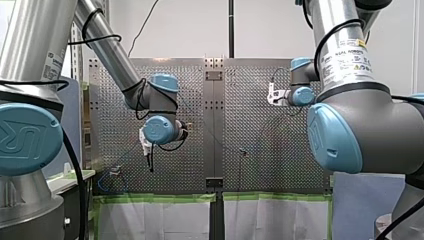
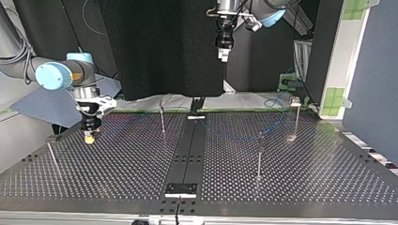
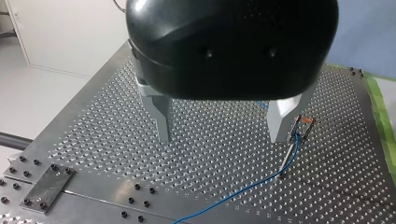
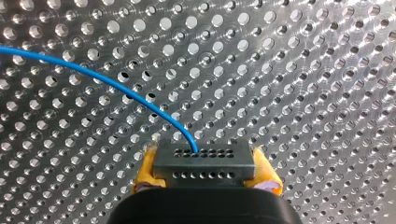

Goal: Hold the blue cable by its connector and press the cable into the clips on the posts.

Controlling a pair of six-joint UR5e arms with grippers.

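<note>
My right gripper (image 4: 204,158) is clamped on the grey connector (image 4: 205,169), yellow pads either side, low over the table (image 4: 303,70). The blue cable (image 4: 93,77) leaves it pointing ahead, then curves off sideways. My left gripper (image 3: 220,135) hangs spread and empty above the table — a post (image 3: 289,151) stands just beside one finger, the cable at its top.

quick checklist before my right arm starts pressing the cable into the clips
1. Connector clamped in my right claw: ok, yellow pads grip both sides.
2. Blue cable leaves the connector without a kink: ok.
3. My left claw open and empty: ok.
4. Left claw raised well above the table in the top view: ok.
5. Cable seated in the clip on the post beside my left claw: cannot tell.
</note>
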